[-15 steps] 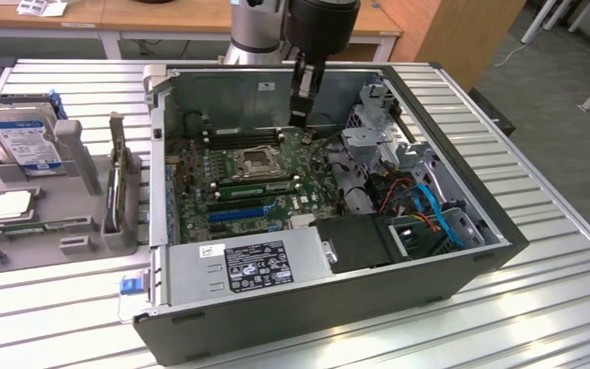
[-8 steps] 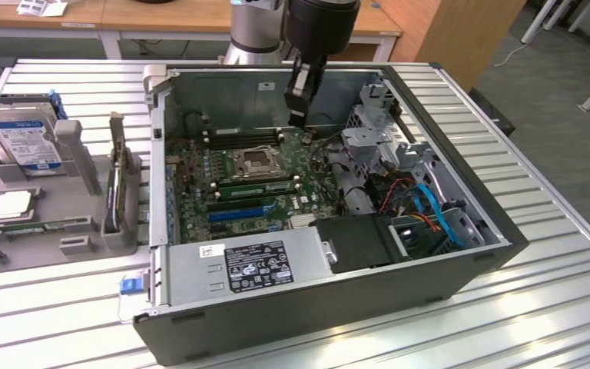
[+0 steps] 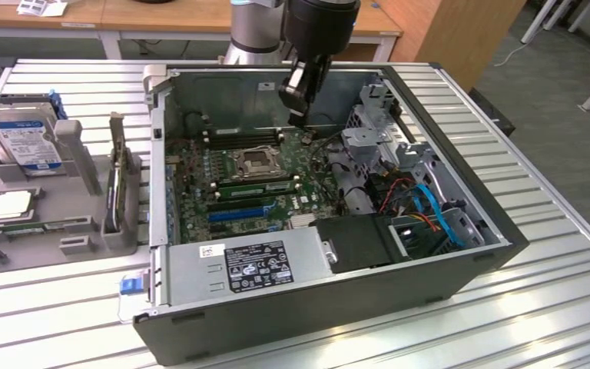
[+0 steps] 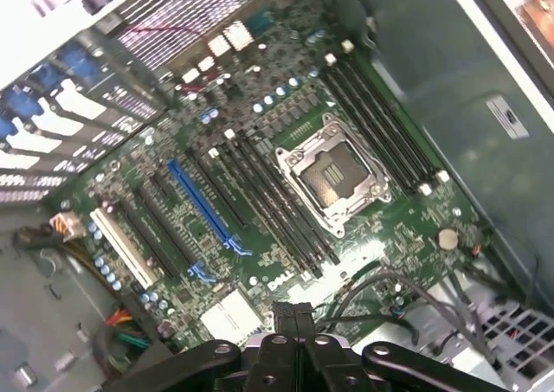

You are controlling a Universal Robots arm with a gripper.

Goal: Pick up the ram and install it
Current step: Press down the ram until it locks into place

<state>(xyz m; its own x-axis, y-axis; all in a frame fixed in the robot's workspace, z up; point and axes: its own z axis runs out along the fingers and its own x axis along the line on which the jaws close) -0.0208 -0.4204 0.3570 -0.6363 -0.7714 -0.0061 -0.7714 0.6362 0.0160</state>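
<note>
Gripper [image 3: 297, 108] upper centre of frame, above open case [image 3: 500, 238], fingers pressed together, empty. Ram [image 3: 257, 184] lies in slot beside socket [image 3: 254, 162], mid-frame. Seating likely needs straight, even downward press.

Slatted metal table [image 3: 541, 231] carries an open computer case [image 3: 326, 307], lying on its side. Just beside the case, toward the exterior view's left, sits a grey parts holder [image 3: 39, 223], apparently resting directly on the slats.
</note>
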